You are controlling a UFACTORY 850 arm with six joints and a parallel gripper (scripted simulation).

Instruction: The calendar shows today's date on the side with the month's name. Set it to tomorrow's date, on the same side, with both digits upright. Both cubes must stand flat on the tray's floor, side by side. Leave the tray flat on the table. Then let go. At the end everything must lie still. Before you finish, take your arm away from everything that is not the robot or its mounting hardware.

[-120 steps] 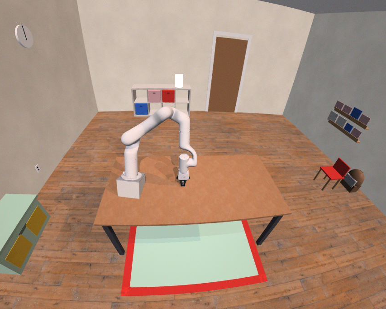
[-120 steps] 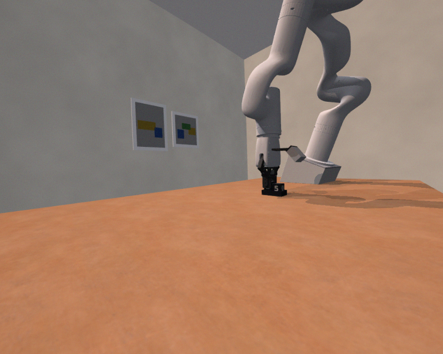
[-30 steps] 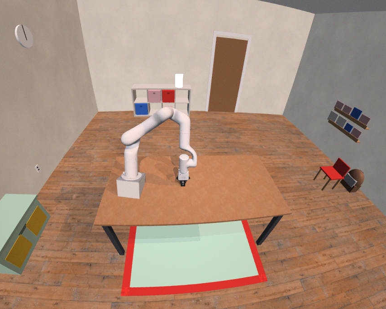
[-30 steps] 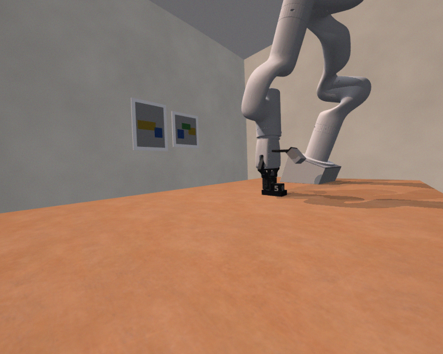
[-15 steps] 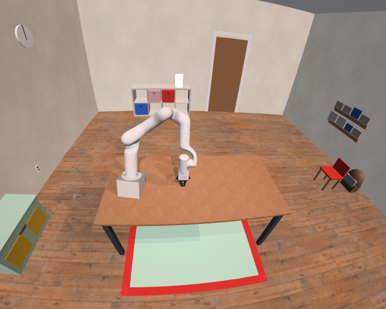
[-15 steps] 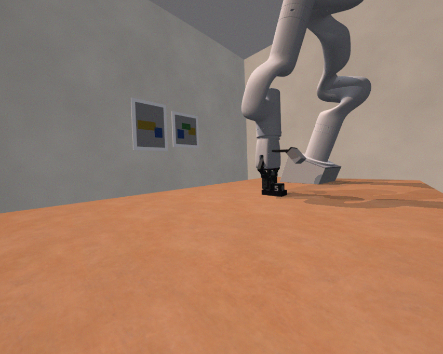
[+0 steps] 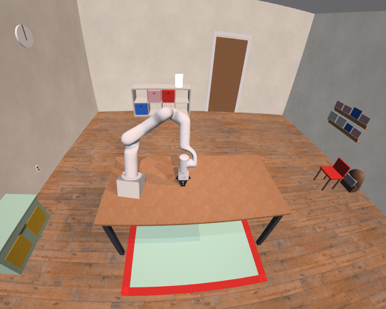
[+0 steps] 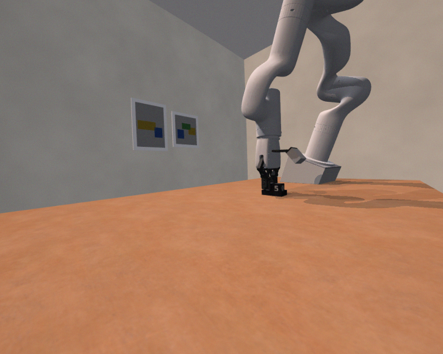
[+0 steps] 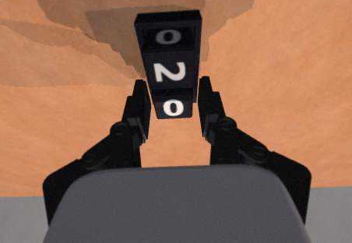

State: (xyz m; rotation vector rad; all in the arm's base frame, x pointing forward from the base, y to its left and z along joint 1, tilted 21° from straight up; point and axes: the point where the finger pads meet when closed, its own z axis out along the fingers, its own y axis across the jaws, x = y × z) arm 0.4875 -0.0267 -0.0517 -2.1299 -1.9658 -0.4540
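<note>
The black tray [image 8: 273,193] [image 9: 168,17] lies flat on the table. In the exterior view, a black cube [image 8: 276,188] in its right part shows a 5 on its front and part of a 0 on its side. The wrist view shows a dim 0 at the tray's far end, a white sideways 2 in the middle and a white 0 nearest me. Which face belongs to which cube is not certain. My gripper [image 7: 183,184] [image 8: 269,186] [image 9: 173,90] is open, its fingers on both sides of the near part, with narrow gaps. The other cube's front is hidden behind the fingers in the exterior view.
The wooden table [image 7: 226,186] [image 8: 176,259] carries the tray and the arm's base [image 7: 131,186] [image 8: 309,172]. Arm shadows fall across the table beyond the tray in the wrist view.
</note>
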